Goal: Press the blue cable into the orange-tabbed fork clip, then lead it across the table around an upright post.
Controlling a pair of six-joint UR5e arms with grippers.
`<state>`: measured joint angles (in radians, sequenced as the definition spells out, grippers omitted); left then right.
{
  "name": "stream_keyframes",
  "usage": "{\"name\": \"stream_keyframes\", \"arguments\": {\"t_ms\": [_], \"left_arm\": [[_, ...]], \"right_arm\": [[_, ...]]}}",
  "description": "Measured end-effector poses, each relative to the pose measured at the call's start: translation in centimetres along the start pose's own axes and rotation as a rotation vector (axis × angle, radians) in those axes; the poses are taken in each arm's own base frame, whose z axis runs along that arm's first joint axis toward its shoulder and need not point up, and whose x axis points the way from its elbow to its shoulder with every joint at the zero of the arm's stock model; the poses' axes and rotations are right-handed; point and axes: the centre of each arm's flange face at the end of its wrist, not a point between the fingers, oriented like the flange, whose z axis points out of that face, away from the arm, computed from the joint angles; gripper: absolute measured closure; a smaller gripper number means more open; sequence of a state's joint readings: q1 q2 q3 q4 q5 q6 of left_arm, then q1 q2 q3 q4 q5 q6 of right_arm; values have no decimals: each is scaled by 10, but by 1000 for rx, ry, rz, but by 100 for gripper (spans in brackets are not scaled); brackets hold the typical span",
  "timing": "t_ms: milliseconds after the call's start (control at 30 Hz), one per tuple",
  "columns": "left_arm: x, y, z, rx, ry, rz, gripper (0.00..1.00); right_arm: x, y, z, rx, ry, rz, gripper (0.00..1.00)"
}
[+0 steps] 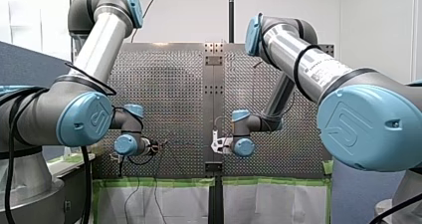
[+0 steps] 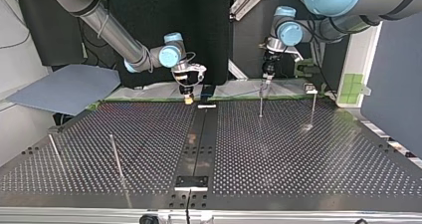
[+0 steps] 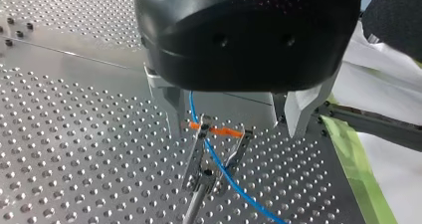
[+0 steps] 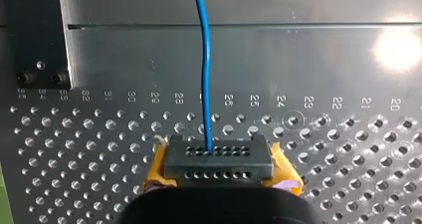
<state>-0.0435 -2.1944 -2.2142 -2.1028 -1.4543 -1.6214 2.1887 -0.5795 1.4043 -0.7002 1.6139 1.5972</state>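
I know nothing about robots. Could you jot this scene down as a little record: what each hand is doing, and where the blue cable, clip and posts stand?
Left hand: open, metal fingers either side of the fork clip
Right hand: yellow pads, shut on the blue cable's dark connector block
Cable path: passes between the clip's two prongs
Orange tab: at the prong tops
Upright posts: several on the perforated table; cable visibly round none yet
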Motion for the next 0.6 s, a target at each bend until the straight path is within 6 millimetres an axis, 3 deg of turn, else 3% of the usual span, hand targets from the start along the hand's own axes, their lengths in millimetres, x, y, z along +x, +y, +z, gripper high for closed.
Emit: {"name": "stream_keyframes", "arguments": {"t_ms": [600], "left_arm": [[-2, -33, 0, 75, -35, 30, 0]], "right_arm": [[-1, 2, 1, -3, 1, -1, 100]]}}
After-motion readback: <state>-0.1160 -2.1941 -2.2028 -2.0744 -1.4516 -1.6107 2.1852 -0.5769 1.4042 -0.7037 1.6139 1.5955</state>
